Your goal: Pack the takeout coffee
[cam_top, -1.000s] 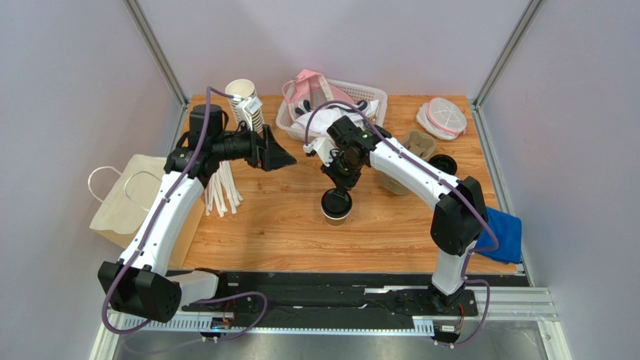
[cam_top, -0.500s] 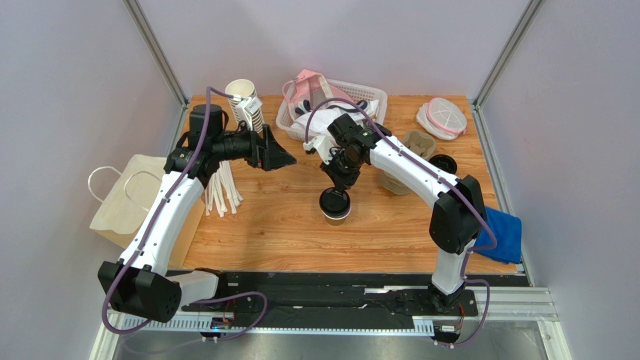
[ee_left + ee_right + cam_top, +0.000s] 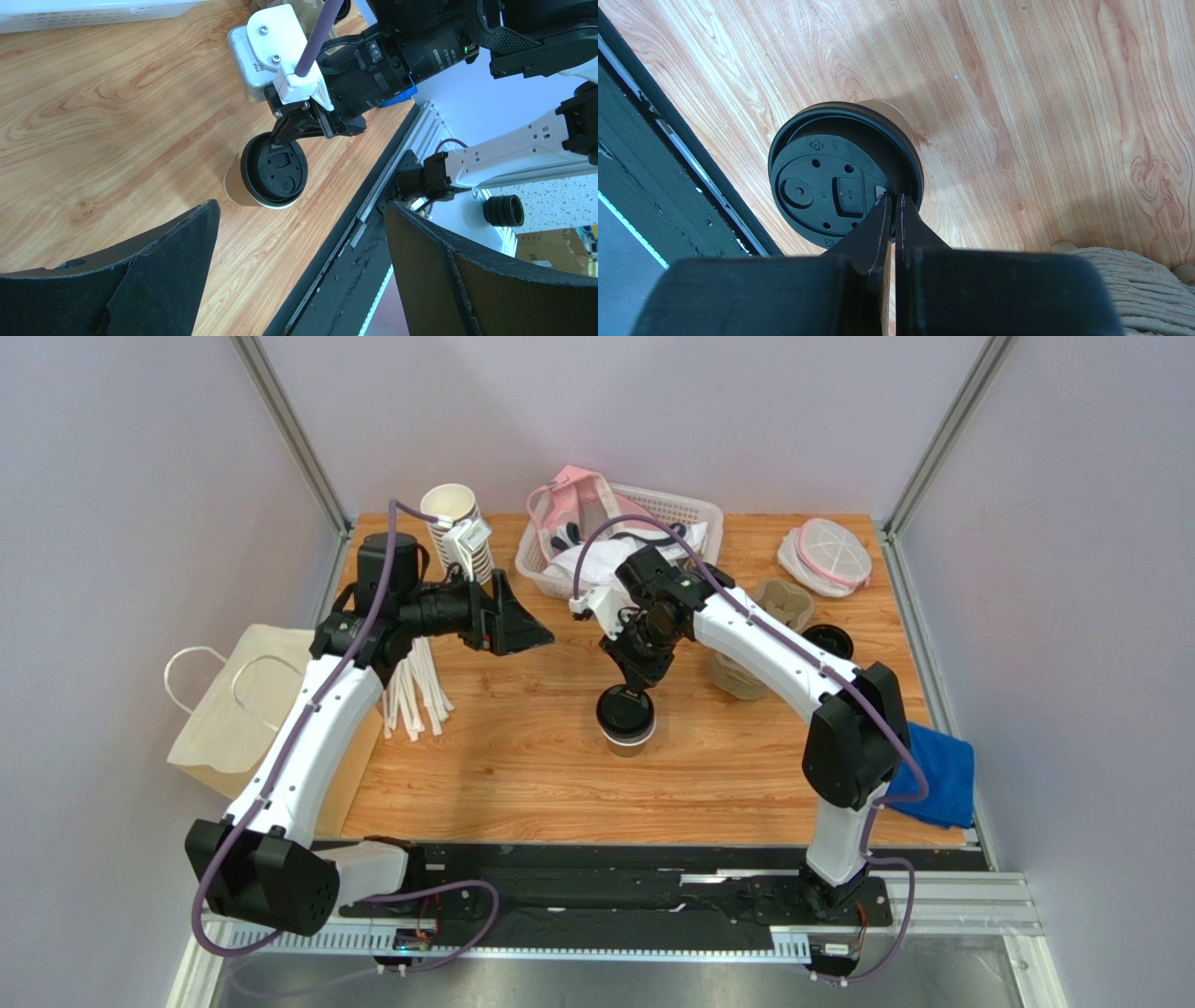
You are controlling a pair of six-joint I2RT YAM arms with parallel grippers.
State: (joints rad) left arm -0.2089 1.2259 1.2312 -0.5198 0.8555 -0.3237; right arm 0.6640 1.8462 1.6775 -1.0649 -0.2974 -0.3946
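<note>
- The takeout coffee (image 3: 624, 717) was set upright mid-table, barely shifted from a second earlier.
- The right gripper (image 3: 892, 207), pressed together, was poised over its lid's edge.
- The left gripper (image 3: 530, 627) was held spread, farther left.
- The wooden table (image 3: 519, 756) was enclosed by grey walls (image 3: 140, 476).

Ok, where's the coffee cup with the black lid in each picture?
Top view: coffee cup in the middle of the wooden table, just below the right pincer.
Left wrist view: centre, near the table's front edge.
Right wrist view: left of centre.
Shared landmark: the right pincer, shut, tips at the cup's top edge in all three.
</note>
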